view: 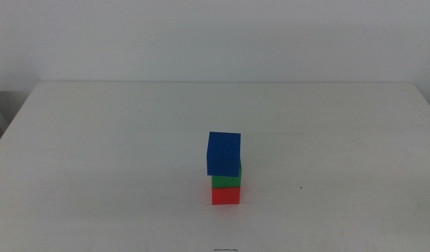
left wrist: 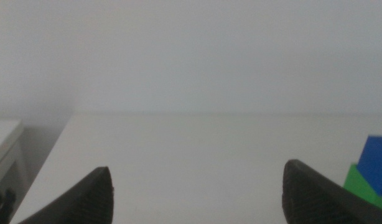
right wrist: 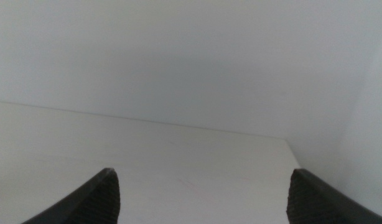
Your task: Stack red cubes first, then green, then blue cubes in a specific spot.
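- A small solid bright-red cube [view: 226, 195] with plain matte faces sits on the plain white desk [view: 96, 140], near its front and roughly midway across in the middle view.
- A small solid bright-green cube [view: 226, 181] of the same size rests directly on the red cube, its faces lined up with those below.
- A small solid deep-blue cube [view: 223, 154] tops the stack, touching the green cube and set slightly off toward the left arm's side, so its edge overhangs a little.
- In the left wrist view the blue cube [left wrist: 376, 163] and the green cube [left wrist: 362, 183] show at the frame's edge, just beyond one finger.
- The left gripper [left wrist: 197, 190] hangs above bare desk beside the stack, its dark fingers [left wrist: 91, 196] spread wide apart and grasping nothing.
- The right gripper [right wrist: 200, 193] faces bare desk near the desk's far corner, its fingers [right wrist: 94, 196] likewise released, with nothing between them.
- Only a dark tip of the left arm appears in the middle view, at its left edge.
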Controlling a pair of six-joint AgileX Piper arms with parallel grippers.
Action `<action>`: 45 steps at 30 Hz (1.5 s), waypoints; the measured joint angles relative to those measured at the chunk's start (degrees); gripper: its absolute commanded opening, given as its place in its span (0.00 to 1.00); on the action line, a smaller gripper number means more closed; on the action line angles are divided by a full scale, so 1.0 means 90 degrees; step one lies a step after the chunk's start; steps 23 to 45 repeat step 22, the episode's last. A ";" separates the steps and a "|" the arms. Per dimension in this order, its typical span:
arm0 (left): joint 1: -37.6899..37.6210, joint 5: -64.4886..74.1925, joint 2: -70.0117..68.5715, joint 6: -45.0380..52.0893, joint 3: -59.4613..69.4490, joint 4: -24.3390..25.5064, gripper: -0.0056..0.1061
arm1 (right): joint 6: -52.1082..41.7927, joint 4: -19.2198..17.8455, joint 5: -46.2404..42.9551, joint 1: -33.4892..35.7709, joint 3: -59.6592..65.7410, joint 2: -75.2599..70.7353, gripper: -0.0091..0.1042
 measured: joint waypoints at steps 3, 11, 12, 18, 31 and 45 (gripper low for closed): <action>0.0000 -0.0810 0.0000 0.0000 0.0451 0.0000 0.88 | 0.0000 0.0000 -0.0009 -0.0270 0.0301 -0.0215 0.88; 0.0000 -0.1769 0.0000 0.0005 0.1796 0.0000 0.88 | 0.0000 -0.0060 0.0059 -0.0378 0.0546 -0.0222 0.88; 0.0000 -0.1759 0.0000 0.0005 0.1883 0.0000 0.88 | 0.0000 -0.0083 0.0059 -0.0378 0.0546 -0.0222 0.88; 0.0000 -0.1773 0.0000 0.0005 0.1956 0.0000 0.88 | 0.0000 -0.0096 0.0059 -0.0378 0.0546 -0.0222 0.88; 0.0005 -0.1793 0.0000 0.0005 0.1956 0.0000 0.88 | 0.0000 -0.0122 0.0059 -0.0378 0.0546 -0.0222 0.88; 0.0005 -0.1793 0.0000 0.0005 0.1956 0.0000 0.88 | 0.0000 -0.0122 0.0059 -0.0378 0.0546 -0.0222 0.88</action>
